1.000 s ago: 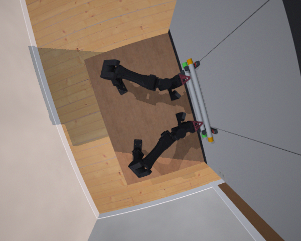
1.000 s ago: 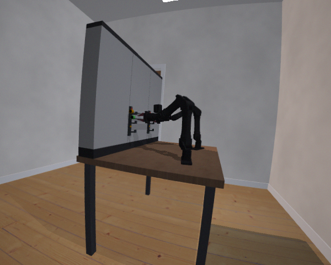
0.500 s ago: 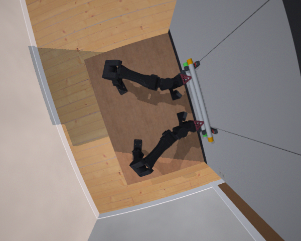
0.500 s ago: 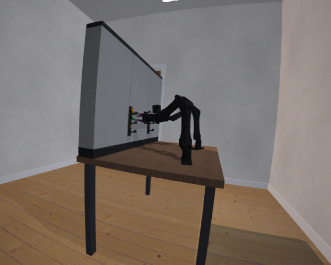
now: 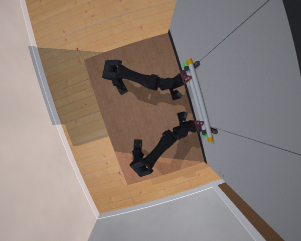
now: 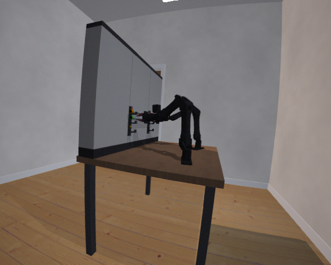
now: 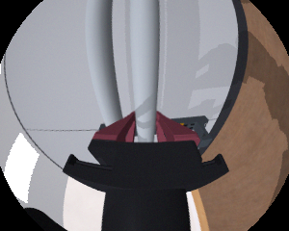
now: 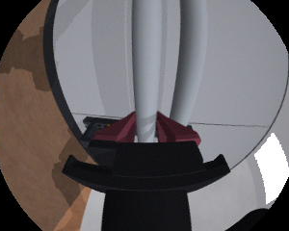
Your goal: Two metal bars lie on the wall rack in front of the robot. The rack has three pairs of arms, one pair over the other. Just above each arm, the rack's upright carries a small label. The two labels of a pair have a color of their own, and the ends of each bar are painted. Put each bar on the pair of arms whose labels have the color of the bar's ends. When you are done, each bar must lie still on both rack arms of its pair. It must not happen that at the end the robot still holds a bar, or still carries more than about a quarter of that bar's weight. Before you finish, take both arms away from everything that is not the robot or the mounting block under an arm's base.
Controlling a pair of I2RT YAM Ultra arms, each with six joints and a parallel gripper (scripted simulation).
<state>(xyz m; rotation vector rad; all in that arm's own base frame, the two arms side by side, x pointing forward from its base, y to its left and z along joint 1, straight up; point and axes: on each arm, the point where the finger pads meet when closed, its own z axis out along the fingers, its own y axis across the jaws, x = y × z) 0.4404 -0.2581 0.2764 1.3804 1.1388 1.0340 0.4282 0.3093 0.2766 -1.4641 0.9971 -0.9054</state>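
Left hand [image 5: 189, 78] [image 6: 139, 116] [image 7: 145, 120] and right hand [image 5: 201, 123] [image 8: 145, 115], partly closed, grip the green-ended bar [image 5: 195, 99] [image 6: 137, 117] [image 7: 145, 63] [image 8: 146, 63] mid-transfer; next, probably lower it toward six o'clock onto green-labelled arms.

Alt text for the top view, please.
Two black arms reach across a brown table to a wall rack; the left gripper and right gripper both grip the green-ended bar. The orange-ended bar lies beside it, nearer the wall.
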